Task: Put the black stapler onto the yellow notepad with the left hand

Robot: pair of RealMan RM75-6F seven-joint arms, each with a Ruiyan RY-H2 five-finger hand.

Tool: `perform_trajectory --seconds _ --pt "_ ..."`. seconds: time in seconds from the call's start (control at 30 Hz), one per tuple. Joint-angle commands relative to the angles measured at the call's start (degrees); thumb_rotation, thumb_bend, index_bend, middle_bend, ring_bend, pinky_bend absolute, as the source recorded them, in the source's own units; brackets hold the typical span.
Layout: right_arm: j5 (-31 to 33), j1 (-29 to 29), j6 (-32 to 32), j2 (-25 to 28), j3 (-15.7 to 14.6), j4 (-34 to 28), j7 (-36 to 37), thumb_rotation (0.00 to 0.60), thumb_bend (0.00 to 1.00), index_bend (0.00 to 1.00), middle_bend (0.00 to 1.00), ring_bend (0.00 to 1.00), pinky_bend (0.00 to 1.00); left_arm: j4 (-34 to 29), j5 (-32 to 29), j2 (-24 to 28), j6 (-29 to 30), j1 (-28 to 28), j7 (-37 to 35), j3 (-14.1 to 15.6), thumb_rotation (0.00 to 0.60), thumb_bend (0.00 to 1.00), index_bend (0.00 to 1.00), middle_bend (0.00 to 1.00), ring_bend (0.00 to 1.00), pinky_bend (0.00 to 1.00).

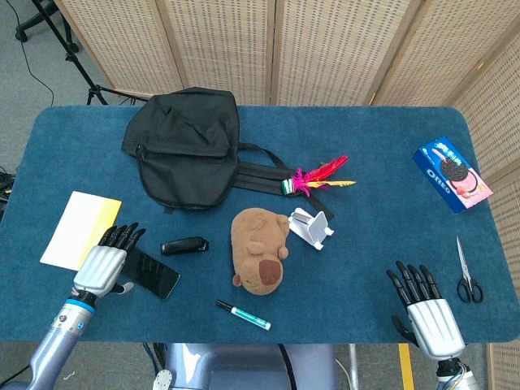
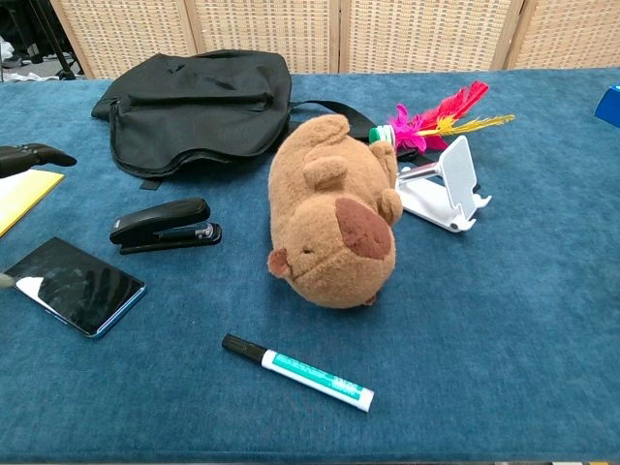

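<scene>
The left hand (image 1: 103,266) holds nothing; its dark fingers (image 1: 122,236) are spread apart and point away from the robot. They hover just beyond the far-left end of a black glass-faced smartphone (image 1: 150,272) that lies flat on the blue felt-covered table (image 1: 374,244). In the chest view only the fingertips (image 2: 34,155) show at the left edge, raised above the cloth.

Just to the right of those fingers, and a little nearer the robot, lies the small black stapler (image 1: 184,245), closed, its length running left to right, clear of the phone and untouched. Just to the left of the fingers sits the flat yellow notepad (image 1: 82,228) with its white page folded open, bare of any load.

Judged from this, nothing of the task is done: the stapler remains to be reached, gripped, lifted and carried leftward across the phone to the pad. The hand seems to be on its approach only.

Farther right of the stapler a brown plush capybara (image 1: 260,249) lies on its side. The right hand (image 1: 424,309) hovers at the near right edge, fingers apart and empty.
</scene>
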Motion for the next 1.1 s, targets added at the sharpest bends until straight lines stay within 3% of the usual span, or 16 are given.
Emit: perform_trajectory --seconds 0.03,0.37,0.63,1.1 --pt "0.0 0.0 0.0 0.0 0.0 0.0 -0.1 0.6 0.34 0.07 0.0 0.0 0.0 0.4 -1.4 -1.3 -0.3 -1.2 0.6 -0.8 0.6 0.16 0.14 0.0 0.0 0.0" --pt "0.0 0.1 0.0 0.0 0.0 0.2 0.1 0.6 0.34 0.07 0.0 0.0 0.0 1.4 -5.0 -5.4 0.0 -4.0 3.6 -1.9 0.6 0.21 0.22 0.0 0.0 0.0" --pt "0.0 0.1 0.0 -0.1 0.0 0.2 0.0 0.6 0.34 0.07 0.0 0.0 0.0 2.2 -9.0 -9.8 0.6 -6.7 6.7 -3.4 0.6 0.21 0.23 0.0 0.0 0.0" --pt "-0.1 0.0 0.4 0.2 0.0 0.1 0.6 0.6 0.34 0.07 0.0 0.0 0.0 3.5 -13.1 -14.0 1.5 -9.3 10.7 -3.0 0.6 0.22 0.23 0.0 0.0 0.0"
